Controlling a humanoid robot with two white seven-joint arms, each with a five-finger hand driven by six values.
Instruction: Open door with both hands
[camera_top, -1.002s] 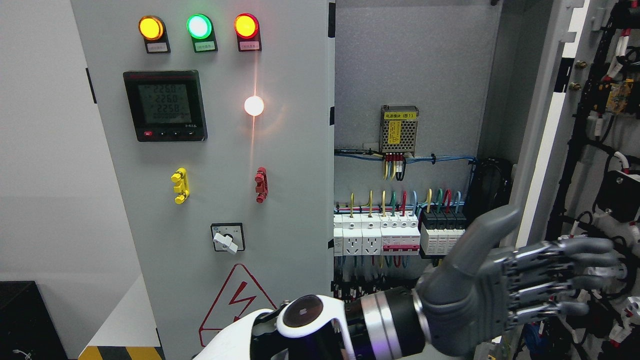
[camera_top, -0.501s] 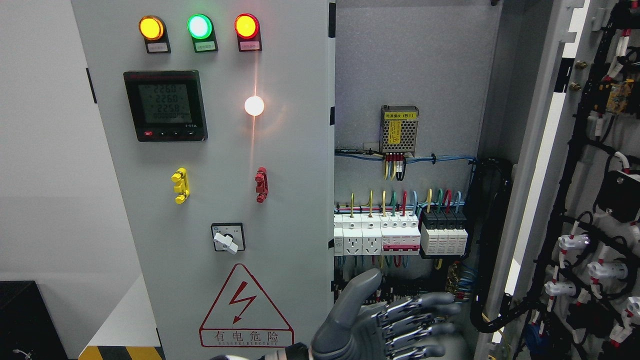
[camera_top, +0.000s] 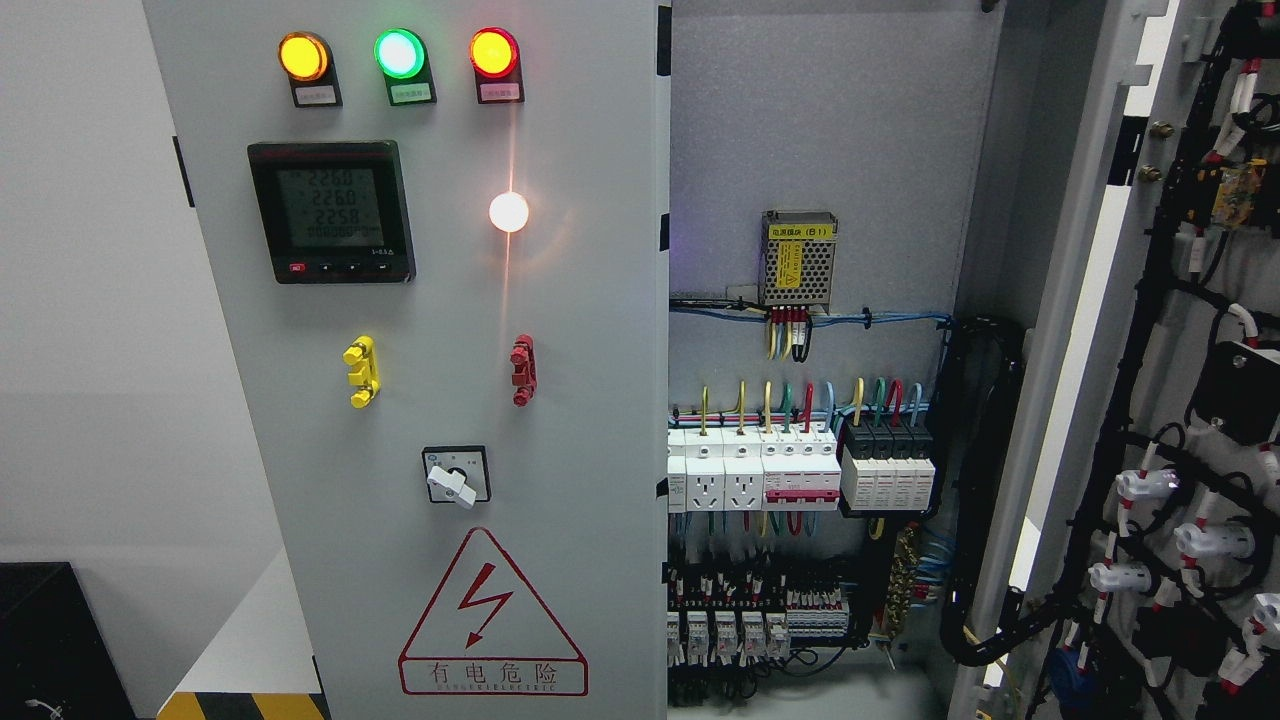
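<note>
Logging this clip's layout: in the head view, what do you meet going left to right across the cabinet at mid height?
Black meter → yellow handle → red handle → white breakers → black breakers → open door with wiring. No hand in view.

electrical room — open control cabinet (camera_top: 420, 400), breakers (camera_top: 800, 470), wiring (camera_top: 800, 320)

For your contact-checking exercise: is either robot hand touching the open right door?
Apart. The head view shows the right door swung open with its whole visible edge bare, and no robot hand anywhere in the picture.
</note>
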